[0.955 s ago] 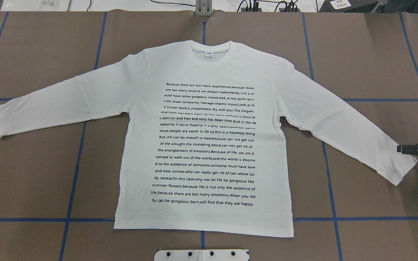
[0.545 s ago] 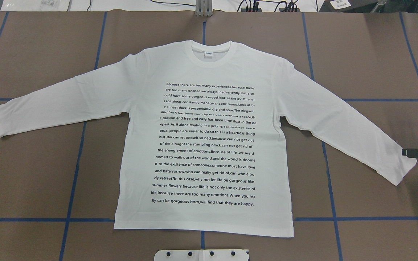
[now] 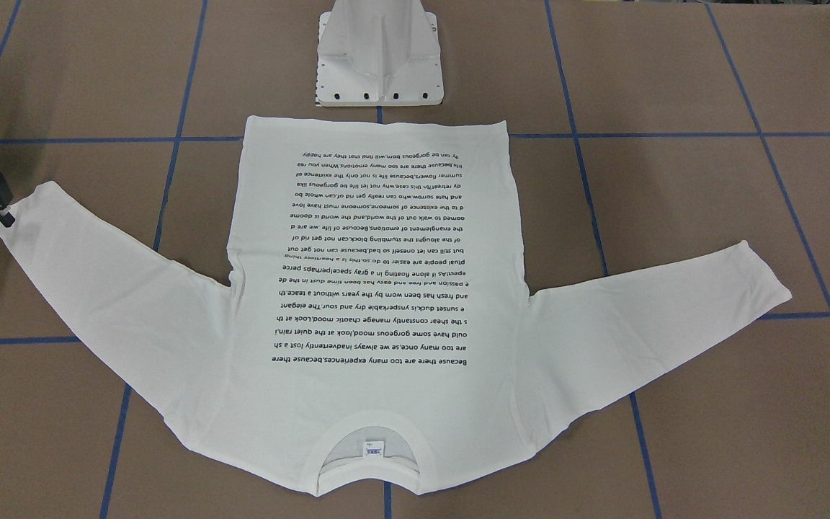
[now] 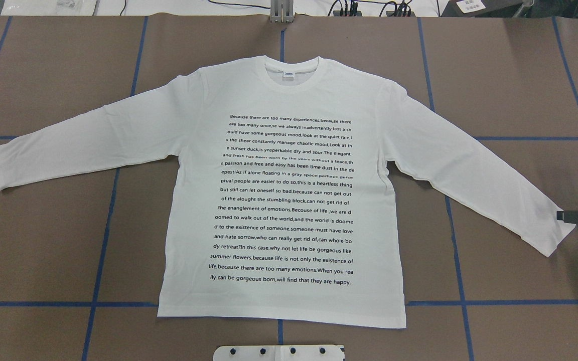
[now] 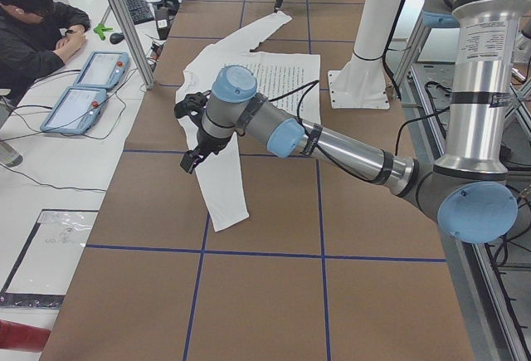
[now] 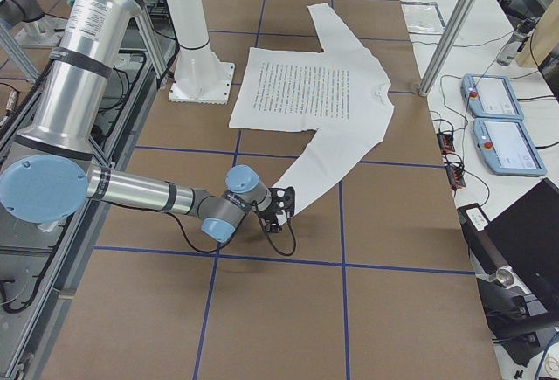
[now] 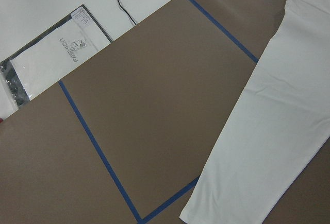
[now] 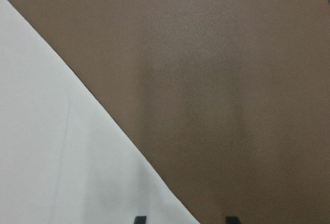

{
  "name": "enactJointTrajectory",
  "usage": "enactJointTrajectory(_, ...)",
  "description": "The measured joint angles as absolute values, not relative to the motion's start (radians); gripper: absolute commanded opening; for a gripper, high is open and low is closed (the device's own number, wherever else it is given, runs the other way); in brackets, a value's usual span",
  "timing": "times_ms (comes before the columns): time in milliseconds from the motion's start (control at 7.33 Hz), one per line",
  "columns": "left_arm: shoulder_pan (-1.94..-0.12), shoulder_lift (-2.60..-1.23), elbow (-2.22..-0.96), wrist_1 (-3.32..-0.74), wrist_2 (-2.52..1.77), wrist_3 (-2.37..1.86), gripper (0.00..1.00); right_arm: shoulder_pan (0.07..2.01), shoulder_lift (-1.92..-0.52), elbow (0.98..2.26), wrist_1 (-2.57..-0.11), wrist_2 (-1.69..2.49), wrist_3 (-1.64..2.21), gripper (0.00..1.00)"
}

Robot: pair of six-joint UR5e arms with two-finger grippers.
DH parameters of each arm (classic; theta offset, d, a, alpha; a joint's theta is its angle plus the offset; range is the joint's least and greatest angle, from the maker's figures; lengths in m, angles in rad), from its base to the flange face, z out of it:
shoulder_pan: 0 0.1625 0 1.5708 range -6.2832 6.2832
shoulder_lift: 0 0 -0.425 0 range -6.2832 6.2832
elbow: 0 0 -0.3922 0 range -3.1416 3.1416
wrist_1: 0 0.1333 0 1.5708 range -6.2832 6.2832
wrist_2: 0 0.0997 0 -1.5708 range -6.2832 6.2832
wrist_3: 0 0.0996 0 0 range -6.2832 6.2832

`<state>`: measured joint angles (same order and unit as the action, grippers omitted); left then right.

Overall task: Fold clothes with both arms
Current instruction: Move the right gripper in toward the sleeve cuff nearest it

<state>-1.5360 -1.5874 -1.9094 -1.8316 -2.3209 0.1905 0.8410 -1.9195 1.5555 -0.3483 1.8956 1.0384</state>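
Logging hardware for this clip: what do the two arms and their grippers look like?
Both the left arm and the right arm are grey-silver tubes with rounded light-blue joint caps. A label with small black print wraps each upright tube. Black cables run along the forearms. The left gripper and the right gripper are black, skeletal and two-fingered.

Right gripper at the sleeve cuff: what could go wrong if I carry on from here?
1. The right gripper sits at the very edge of the cuff. In its wrist view one fingertip is over cloth and the other is over bare table. Closing may catch only a sliver, or miss.
2. The left gripper hangs above the table by the other sleeve, not at its cuff. A pull by the right alone could skew the T-shirt.
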Motion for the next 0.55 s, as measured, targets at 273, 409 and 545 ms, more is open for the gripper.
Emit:
enactJointTrajectory(273, -1.537, -1.585, -1.91, -1.832, -2.321, 0.192, 1.0, 0.831, -1.92, 1.556, -0.348, 1.894, 1.039, 0.0)
enactJointTrajectory(409, -1.537, -1.585, -1.91, -1.832, -2.321, 0.192, 1.0, 0.829, -1.921, 1.558, -0.348, 1.894, 1.038, 0.0)
enactJointTrajectory(545, -1.537, -1.583, -1.91, -1.832, -2.321, 0.192, 1.0, 0.829, -1.922, 1.566, -0.349, 1.894, 1.038, 0.0)
